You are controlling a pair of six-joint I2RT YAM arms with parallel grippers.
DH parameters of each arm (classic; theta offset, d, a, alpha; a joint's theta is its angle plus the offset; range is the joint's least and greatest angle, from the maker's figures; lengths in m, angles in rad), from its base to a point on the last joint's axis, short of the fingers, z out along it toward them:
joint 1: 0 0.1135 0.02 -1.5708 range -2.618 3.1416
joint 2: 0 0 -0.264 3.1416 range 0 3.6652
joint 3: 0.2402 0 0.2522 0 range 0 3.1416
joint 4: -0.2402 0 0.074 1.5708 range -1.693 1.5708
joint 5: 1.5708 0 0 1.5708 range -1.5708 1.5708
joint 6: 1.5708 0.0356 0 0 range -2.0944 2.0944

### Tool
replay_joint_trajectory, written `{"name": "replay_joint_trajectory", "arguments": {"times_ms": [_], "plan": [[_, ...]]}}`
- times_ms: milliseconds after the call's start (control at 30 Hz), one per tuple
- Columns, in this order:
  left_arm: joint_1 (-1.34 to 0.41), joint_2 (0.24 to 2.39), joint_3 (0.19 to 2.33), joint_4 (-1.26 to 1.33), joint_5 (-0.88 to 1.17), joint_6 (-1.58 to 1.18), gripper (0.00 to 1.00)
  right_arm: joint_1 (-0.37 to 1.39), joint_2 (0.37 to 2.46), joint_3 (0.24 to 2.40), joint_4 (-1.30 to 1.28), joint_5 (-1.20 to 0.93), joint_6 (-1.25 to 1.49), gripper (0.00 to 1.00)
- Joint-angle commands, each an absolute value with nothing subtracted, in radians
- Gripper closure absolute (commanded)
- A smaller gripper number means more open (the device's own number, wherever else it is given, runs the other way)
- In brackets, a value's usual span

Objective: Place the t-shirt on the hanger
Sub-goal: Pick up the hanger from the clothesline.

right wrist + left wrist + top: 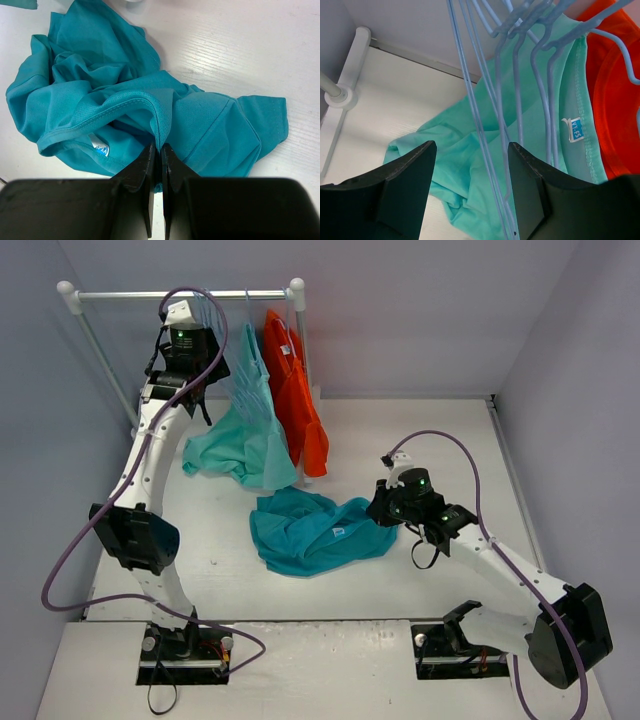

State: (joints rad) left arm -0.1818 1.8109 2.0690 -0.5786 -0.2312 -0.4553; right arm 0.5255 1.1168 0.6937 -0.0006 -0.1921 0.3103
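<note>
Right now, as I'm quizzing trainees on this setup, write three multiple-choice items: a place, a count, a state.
1. Where is the teal t-shirt? A over an arm; B on the table; C in a drawer.
2. How many garments hang on the rail? A two; B one; C four.
3. The right fingers are: A wide open; B shut on nothing; C shut on the t-shirt.
Key: B, it lies crumpled there; A, a mint shirt and an orange shirt; C, they pinch a fold.

Deep teal t-shirt (305,530) crumpled on the table (420,430), thin pale-blue hanger (550,115) on the rail (180,295)
</note>
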Motion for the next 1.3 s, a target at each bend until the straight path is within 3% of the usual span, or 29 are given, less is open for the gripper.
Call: {"name": "replay_joint_trajectory", "arguments": {"times_ms": [0,1267], "plan": [[-0.178,1.730,2.043,-0.471,-0.252,-0.469,0.45,0.533,1.094,0.696,0.045,-0.202,0.305,1.00],[-0.179,1.764,1.980,-0.428,-0.245,-0.526,0.49,0.534,1.086,0.687,0.046,-0.201,0.305,1.00]]}}
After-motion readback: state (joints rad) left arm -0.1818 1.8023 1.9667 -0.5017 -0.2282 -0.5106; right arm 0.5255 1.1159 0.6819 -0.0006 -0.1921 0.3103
